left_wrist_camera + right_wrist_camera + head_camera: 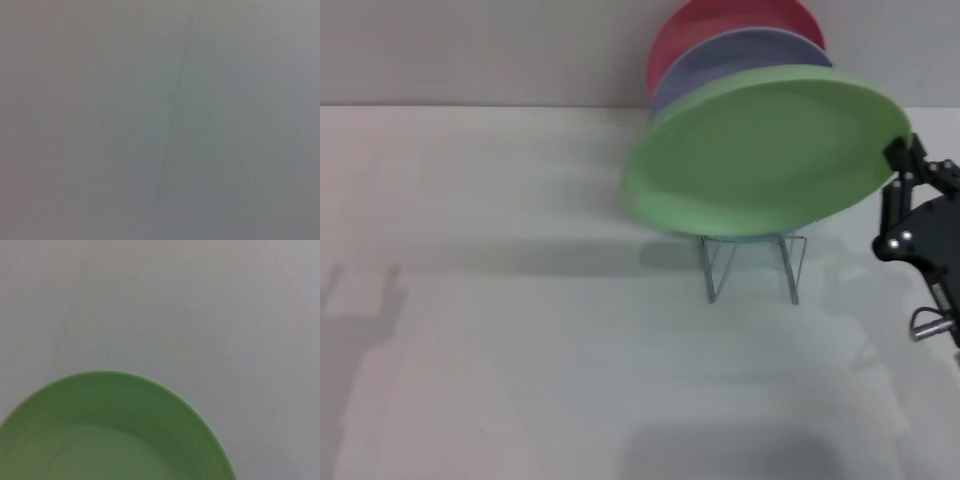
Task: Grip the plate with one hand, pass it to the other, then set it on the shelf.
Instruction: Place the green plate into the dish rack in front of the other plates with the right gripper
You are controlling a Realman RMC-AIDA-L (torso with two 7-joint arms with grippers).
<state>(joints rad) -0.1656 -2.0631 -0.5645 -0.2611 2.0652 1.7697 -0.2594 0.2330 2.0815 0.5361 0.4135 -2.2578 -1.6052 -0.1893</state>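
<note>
The light green plate (pixel 765 150) hangs tilted in the air at the right of the head view, just above and in front of the shelf (pixel 750 266), whose thin wire legs show below it. My right gripper (pixel 900 152) is shut on the plate's right rim, its black body trailing down toward the table's right edge. The right wrist view shows the plate (pixel 110 430) from close up, over the pale table. My left gripper appears in no view; the left wrist view shows only a grey surface.
A lavender plate (pixel 750 50) and a red plate (pixel 720 25) stand upright behind the green one, over the rack. The white table (pixel 520 300) stretches to the left and front, with a pale wall behind.
</note>
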